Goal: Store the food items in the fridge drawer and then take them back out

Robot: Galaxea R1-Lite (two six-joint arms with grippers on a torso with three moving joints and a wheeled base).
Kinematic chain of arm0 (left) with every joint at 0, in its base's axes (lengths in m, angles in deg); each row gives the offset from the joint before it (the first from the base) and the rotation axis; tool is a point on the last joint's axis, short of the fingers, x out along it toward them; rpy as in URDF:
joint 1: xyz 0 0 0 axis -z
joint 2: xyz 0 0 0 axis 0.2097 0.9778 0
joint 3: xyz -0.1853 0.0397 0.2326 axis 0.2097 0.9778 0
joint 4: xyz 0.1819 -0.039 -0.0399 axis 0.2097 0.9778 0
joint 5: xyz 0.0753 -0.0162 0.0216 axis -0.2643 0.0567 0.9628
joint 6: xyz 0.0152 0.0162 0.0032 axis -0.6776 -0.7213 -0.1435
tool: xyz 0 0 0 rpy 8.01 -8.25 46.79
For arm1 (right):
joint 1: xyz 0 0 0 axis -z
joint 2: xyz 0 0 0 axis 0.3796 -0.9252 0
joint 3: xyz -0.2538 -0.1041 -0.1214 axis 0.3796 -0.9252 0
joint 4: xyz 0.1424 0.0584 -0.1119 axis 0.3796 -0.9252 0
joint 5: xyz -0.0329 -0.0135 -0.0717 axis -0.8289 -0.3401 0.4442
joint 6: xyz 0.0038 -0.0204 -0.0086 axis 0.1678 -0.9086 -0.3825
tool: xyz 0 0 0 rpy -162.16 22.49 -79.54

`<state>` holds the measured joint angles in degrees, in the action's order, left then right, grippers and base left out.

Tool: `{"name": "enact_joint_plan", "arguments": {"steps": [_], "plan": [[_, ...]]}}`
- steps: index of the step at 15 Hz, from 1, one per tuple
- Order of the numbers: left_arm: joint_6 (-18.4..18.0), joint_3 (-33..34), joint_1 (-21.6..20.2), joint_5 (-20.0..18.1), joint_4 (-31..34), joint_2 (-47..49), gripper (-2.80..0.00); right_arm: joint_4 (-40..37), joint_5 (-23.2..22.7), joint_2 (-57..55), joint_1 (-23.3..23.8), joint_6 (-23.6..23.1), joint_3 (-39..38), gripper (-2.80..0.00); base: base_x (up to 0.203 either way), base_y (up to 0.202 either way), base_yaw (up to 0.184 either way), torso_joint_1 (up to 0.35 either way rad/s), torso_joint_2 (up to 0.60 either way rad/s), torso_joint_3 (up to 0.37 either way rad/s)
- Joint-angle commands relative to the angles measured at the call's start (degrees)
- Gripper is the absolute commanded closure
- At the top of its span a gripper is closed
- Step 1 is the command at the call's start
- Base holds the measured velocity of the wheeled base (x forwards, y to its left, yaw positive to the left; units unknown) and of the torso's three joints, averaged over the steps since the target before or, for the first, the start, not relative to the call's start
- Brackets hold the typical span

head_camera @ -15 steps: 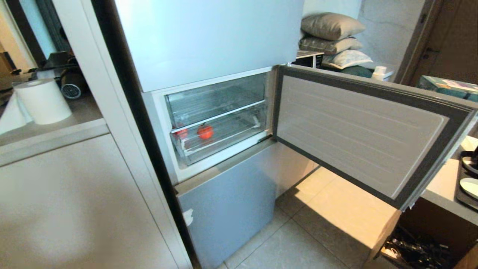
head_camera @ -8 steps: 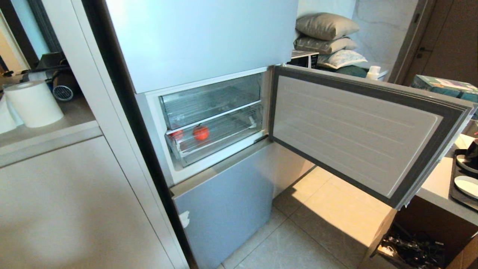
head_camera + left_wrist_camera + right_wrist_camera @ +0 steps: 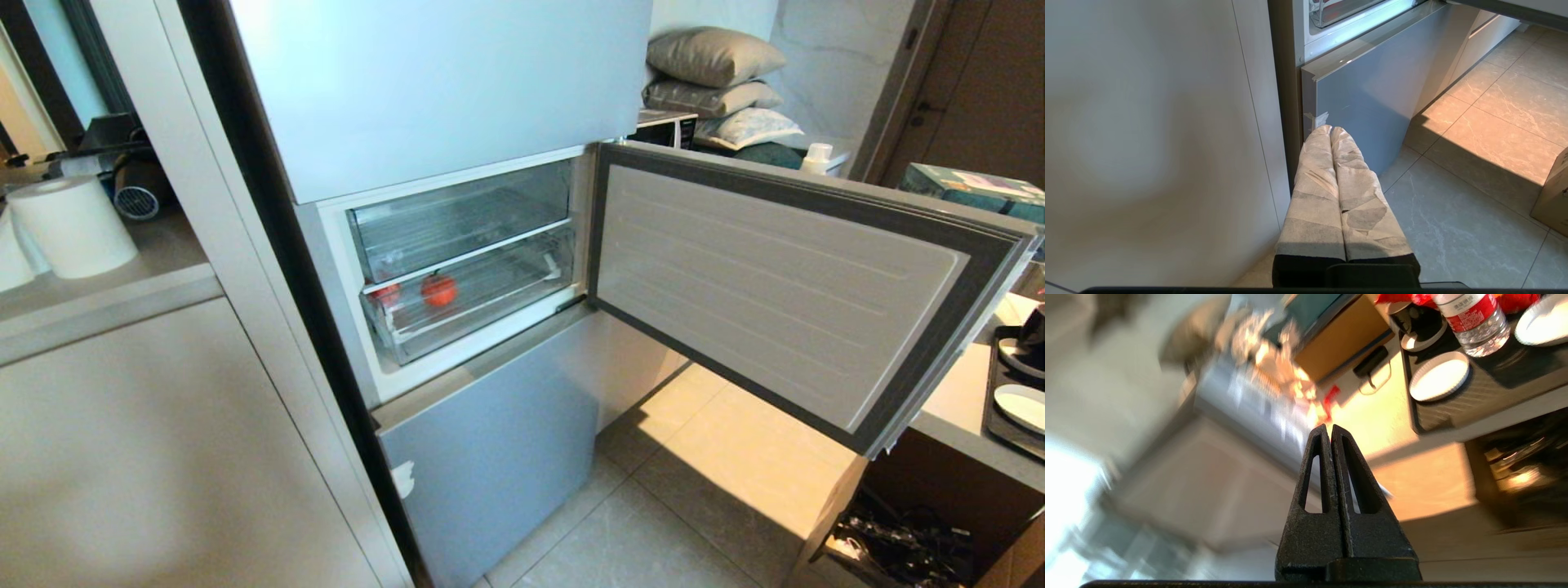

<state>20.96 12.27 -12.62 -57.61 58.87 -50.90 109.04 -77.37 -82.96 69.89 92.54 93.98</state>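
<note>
Fridge drawer [image 3: 482,314] sits in the open middle section of the pale blue-grey fridge [image 3: 441,82], the lower of two clear bins, with the upper clear drawer [image 3: 461,216] just above it. One red apple-like fruit [image 3: 439,290] lies inside it toward its left half; a second red shape [image 3: 387,294] shows at the drawer's left end, though whether that is another fruit or a reflection cannot be told.

Neither pincer appears in the head view. The left pincer [image 3: 1330,130], its two fingers wrapped in pale tape and pressed together, hangs low in front of the fridge's flat bottom door [image 3: 1367,106], below the drawer and well apart from the fruit. The right pincer [image 3: 1329,428], two black fingers closed against each other with nothing between them, points toward a counter [image 3: 1372,416] off to the side, away from the fridge; much of that view is smeared.

The middle door [image 3: 784,278] stands swung wide to the right. On the side counter rest a black tray [image 3: 1478,388], two white dishes [image 3: 1439,375], and one water bottle [image 3: 1474,320] with a red label. A cardboard box [image 3: 824,506] stands on the tiled floor [image 3: 653,531] under the door. One paper towel roll [image 3: 69,224] sits on the left ledge, and three pillows [image 3: 718,82] are stacked behind the fridge.
</note>
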Motion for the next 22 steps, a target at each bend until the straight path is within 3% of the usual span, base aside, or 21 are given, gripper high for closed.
{"name": "enact_joint_plan", "arguments": {"steps": [1,4,7,10,14,18,22], "plan": [[0.0,0.0,-0.02,0.03,0.03,-0.01,0.0,4.51,-2.53,-16.93,4.22,8.22,5.14,0.0,0.0,0.0,0.0,0.0,0.0,0.0],[0.0,0.0,-0.02,0.03,0.03,-0.01,0.0,10.05,-3.99,-30.87,5.01,15.56,13.46,0.0,0.0,0.0,0.0,0.0,0.0,0.0],[0.0,0.0,-0.02,0.03,0.03,-0.01,0.0,12.1,-6.58,-41.07,3.74,19.97,23.89,0.0,0.0,0.0,0.0,0.0,0.0,0.0],[0.0,0.0,-0.02,0.03,0.03,-0.01,0.0,12.57,-12.13,-49.04,-1.43,23.86,32.16,0.0,0.0,0.0,0.0,0.0,0.0,0.0],[0.0,0.0,-0.02,0.03,0.03,-0.01,0.0,12.62,-12.55,-53.95,-10.32,24.35,39.11,0.0,0.0,0.0,0.0,0.0,0.0,0.0],[0.0,0.0,-0.02,0.03,0.03,-0.01,0.0,12.53,-12.63,-54.25,-14.19,25.62,39.82,0.0,0.0,0.0,0.0,0.0,0.0,0.0],[0.0,0.0,-0.02,0.03,0.03,-0.01,0.0,12.24,-16.83,-47.72,-14.67,25.64,31.12,0.0,0.0,0.0,0.0,0.0,0.0,0.0]]}}
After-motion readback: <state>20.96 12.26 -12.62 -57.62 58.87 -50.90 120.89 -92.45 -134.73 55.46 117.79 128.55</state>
